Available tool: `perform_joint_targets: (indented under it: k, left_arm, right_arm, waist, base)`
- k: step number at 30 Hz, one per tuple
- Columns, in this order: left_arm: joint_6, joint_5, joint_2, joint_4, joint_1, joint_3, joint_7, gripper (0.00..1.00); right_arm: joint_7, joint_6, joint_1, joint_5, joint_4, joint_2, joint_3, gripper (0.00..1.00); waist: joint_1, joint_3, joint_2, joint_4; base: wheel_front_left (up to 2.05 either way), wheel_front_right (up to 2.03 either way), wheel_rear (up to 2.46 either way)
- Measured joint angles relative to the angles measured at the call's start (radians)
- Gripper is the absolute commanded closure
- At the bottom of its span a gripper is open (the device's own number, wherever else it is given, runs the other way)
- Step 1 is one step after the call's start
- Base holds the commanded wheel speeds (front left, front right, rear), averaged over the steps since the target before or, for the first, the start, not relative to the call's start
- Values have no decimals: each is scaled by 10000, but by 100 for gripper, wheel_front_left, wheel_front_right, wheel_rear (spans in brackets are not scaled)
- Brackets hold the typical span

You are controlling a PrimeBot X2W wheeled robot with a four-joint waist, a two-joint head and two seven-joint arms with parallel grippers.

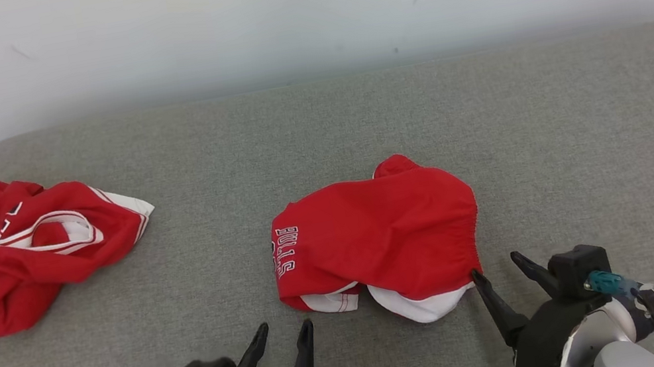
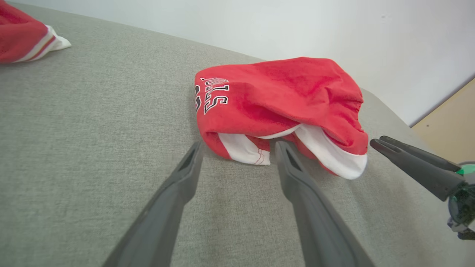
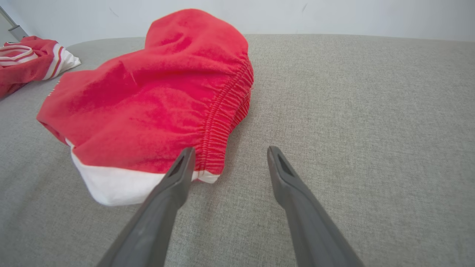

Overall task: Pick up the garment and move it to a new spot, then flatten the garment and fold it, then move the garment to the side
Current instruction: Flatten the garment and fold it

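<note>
The left gripper (image 1: 285, 325) stands with its jaws spread wide and empty, low over the grey padded surface (image 1: 526, 128), its fingertips just short of the near, white-trimmed edge of the red shorts (image 1: 376, 235). The right gripper (image 1: 495, 265) is likewise spread wide and holds nothing. Its inner finger reaches the near right corner of the shorts, where the gathered elastic waistband meets the white trim, and its other finger lies over bare surface. The shorts sit in a crumpled mound at the middle of the surface, with black-outlined lettering on their left side. Well apart, at the far left, lies a second red garment (image 1: 37, 255) with white stripes. A pale wall (image 1: 296, 7) rises behind.
</note>
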Motion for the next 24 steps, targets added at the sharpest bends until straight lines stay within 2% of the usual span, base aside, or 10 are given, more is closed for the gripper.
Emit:
perform_joint_targets:
  k: [5, 12, 18, 24]
  left_arm:
    - [-274, -508, -84, 1020, -704, -213, 468, 0]
    - [-288, -742, -127, 2075, -1473, -428, 683, 0]
    - [-272, -1914, -127, 2309, -1839, -1035, 765, 0]
    - [-82, -2539, -140, 2926, -2515, -1465, 792, 0]
  right_arm:
    - [211, 82, -353, -75, 211, 71, 211, 0]
    - [407, 163, -457, -75, 439, 144, 301, 0]
    - [518, 339, -631, -52, 458, 293, 437, 0]
    - [688, 527, -647, 19, 688, 305, 575, 0]
  waist:
    - [0, 122, -1, -112]
    - [0, 274, 0, -186]
    - [0, 428, 0, -276]
    - [0, 519, 0, -387]
  base:
    - [0, 0, 0]
    - [0, 0, 0]
    - [0, 0, 0]
    - [0, 0, 0]
